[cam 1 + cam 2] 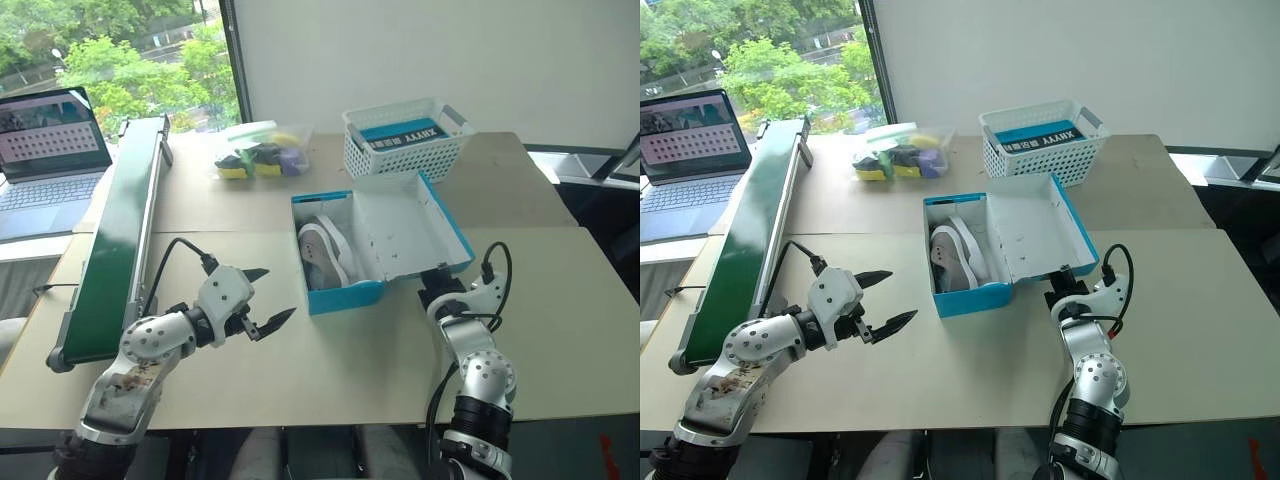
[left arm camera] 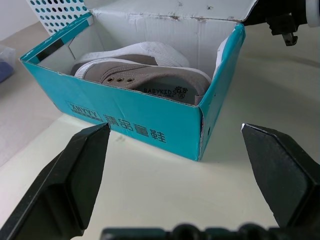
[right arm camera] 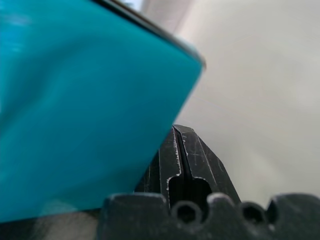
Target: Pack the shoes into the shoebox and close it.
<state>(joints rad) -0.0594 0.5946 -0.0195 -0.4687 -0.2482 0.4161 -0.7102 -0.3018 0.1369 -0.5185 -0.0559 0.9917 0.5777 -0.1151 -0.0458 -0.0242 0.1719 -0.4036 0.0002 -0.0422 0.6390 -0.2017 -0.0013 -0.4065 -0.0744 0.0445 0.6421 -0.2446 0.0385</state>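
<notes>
The blue shoebox [image 1: 345, 297] stands open mid-table with both grey shoes [image 1: 325, 250] lying inside, white soles along the far side. Its white-lined lid [image 1: 410, 228] leans back open to the right. My left gripper [image 1: 280, 292] hovers open just left of the box's near corner, pointing at the front wall [image 2: 135, 120], nothing between its fingers [image 2: 75, 170]. My right gripper [image 1: 437, 287] is shut, empty, and sits at the lid's near right corner, its tips under the blue lid edge [image 3: 85, 110].
A green conveyor [image 1: 120, 230] runs along the left side, with a laptop [image 1: 50, 150] beyond it. Behind the box stand a white lattice basket [image 1: 405, 140] holding a blue box and a clear bag of coloured items [image 1: 260, 155]. Bare table lies on the right.
</notes>
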